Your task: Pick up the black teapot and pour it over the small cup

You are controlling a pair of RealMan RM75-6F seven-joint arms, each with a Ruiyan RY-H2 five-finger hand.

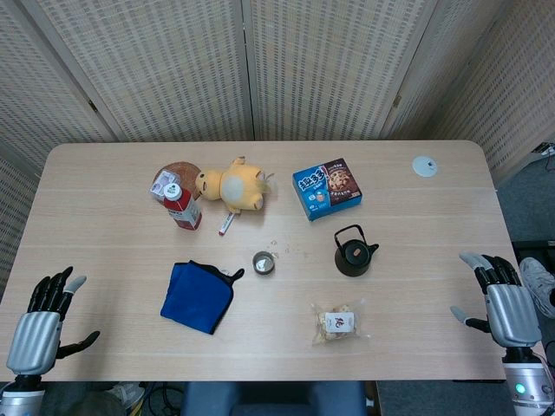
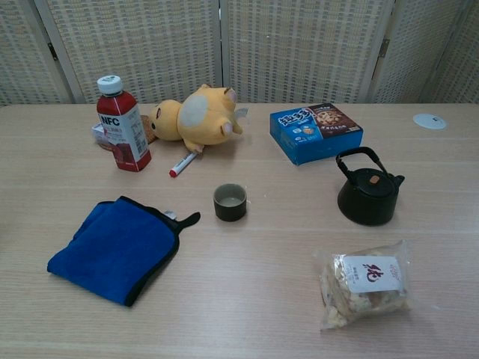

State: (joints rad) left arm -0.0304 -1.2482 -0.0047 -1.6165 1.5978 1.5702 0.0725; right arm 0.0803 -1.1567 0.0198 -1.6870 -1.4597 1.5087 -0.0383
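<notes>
Step in hand: none of the task looks begun; the reach for the teapot is the opening move, by my reading.
Black teapot [image 1: 354, 252]: upright on the counter [image 1: 104, 260], right of centre, bail handle raised over the lid; spout toward the right edge; untouched.
Small cup [image 1: 264, 263]: upright, left of the teapot and apart from it; open mouth up; nothing in the lane between the two.
Right hand [image 1: 503, 305]: at the right edge of the counter, fingers spread, holding nothing; well apart from the teapot; out of the chest view.
Left hand [image 1: 43, 316]: at the left edge, fingers spread, empty; far from both task things.
Nearby things: snack bag [image 1: 339, 321] just in front of the teapot; blue cookie box [image 1: 326, 188] behind it; blue cloth [image 1: 198, 295] left of the cup.
Next move calls for: the right hand, being nearer, to travel in toward the teapot and close around the raised handle; approach from the right, clear of the snack bag; then lift and carry left over the cup before tipping the spout down.
</notes>
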